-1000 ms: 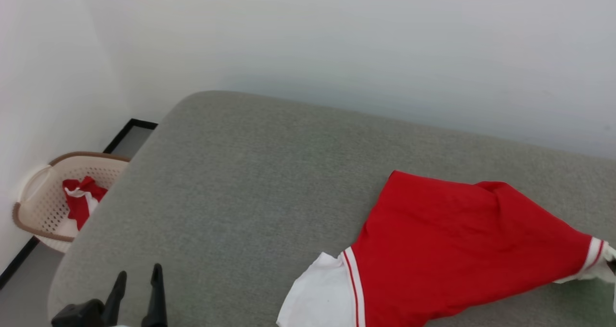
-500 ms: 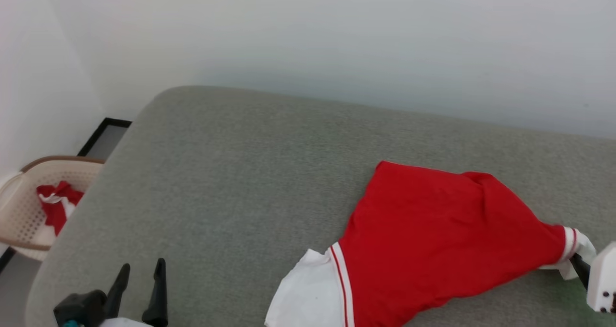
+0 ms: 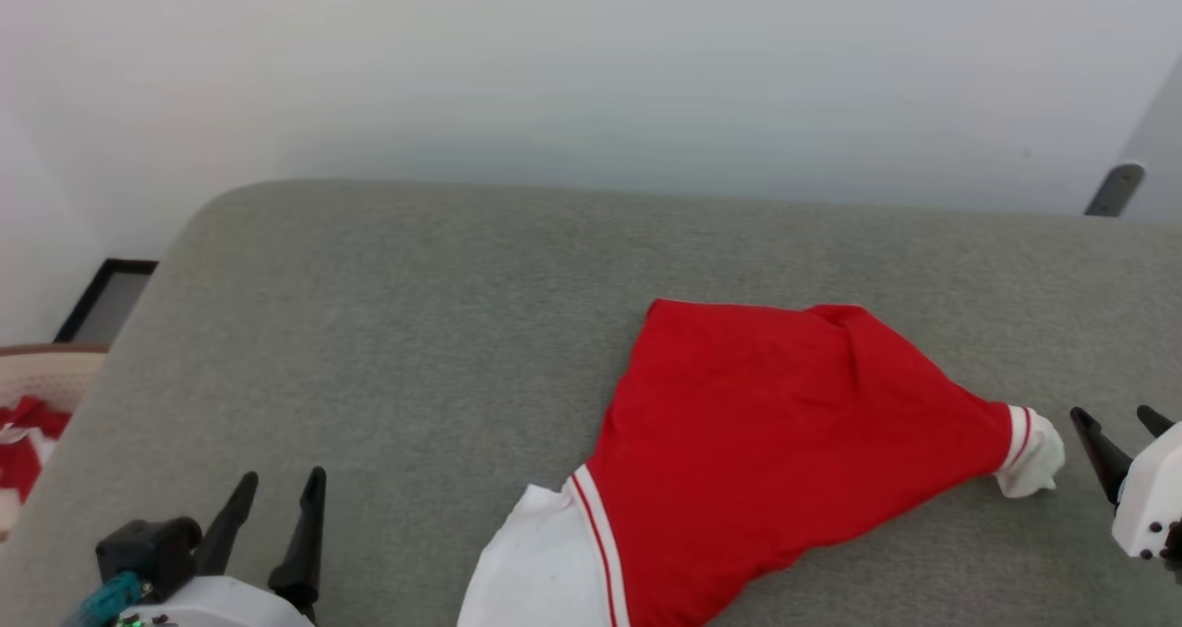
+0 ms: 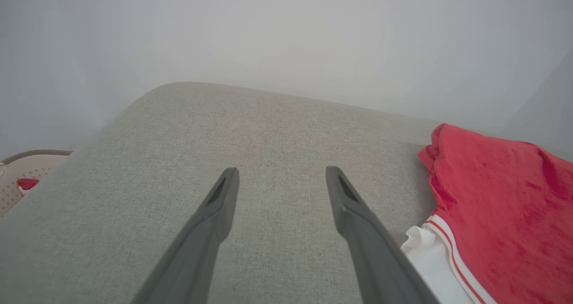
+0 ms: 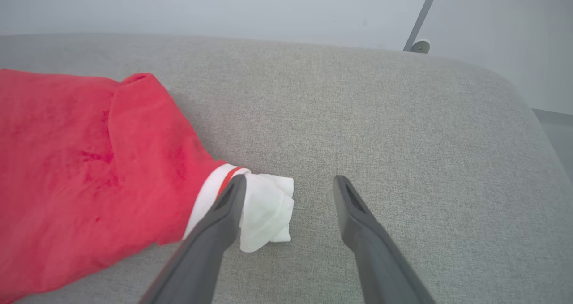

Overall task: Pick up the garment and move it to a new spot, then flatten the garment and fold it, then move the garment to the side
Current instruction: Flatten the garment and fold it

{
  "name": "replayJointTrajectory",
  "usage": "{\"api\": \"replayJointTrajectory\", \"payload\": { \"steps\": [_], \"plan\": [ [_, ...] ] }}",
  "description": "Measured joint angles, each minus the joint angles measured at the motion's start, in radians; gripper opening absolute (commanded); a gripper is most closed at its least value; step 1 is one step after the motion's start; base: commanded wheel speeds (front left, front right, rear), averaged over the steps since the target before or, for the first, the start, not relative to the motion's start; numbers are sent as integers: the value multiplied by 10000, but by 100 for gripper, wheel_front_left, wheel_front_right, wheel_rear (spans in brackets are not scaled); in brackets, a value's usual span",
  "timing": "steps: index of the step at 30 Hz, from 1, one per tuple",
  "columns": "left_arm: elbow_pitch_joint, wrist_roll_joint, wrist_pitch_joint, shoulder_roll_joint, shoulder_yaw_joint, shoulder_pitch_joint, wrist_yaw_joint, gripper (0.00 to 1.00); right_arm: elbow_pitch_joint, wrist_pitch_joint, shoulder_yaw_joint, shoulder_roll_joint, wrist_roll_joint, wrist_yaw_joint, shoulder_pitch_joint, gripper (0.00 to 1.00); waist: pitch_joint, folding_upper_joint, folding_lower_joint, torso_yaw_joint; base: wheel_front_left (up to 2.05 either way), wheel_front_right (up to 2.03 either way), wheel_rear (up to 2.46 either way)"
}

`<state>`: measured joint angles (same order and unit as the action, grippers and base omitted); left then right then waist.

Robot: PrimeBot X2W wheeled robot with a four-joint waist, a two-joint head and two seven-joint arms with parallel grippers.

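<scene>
Bright, soft, even light; slight haze.

Grey fabric surface (image 3: 369,350): yours to cross, left and centre. Obstacle: red garment (image 3: 785,424), sprawled right of centre. Wall (image 3: 591,73) bounds your far reach.

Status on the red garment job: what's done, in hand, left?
Done: the large soft red fabric garment with white panels lies on the grey upholstered surface, unheld. In hand: nothing; the right gripper is open beside its white cuff, the left gripper open over bare surface. Left: it's bunched and tapered, so flattening, folding and moving aside remain.
</scene>
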<state>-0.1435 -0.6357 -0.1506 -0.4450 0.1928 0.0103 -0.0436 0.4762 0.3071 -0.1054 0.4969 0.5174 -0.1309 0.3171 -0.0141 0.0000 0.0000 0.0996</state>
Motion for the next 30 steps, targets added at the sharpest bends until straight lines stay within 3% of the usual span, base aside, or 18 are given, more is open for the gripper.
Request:
{"api": "replayJointTrajectory", "payload": {
  "steps": [5, 21, 30],
  "plan": [
    [267, -146, 412, -190, 105, 15, 102, 100, -869, -548, 520, -445, -111, 0, -651, 100, 5, 0, 0, -375, 0, 0, 0],
    [274, -604, 2615, -587, 844, 318, 201, 100, -4228, -1988, 2451, -2949, -1701, 0, -2964, 100, 152, 0, 0, -1397, 0, 0, 0],
    [-128, -1256, 4663, -454, 1404, 309, -33, 100, -4878, -1820, 2805, -3453, -2029, 0, -3266, 100, 503, 0, 0, -1724, 0, 0, 0]
  ]
}}
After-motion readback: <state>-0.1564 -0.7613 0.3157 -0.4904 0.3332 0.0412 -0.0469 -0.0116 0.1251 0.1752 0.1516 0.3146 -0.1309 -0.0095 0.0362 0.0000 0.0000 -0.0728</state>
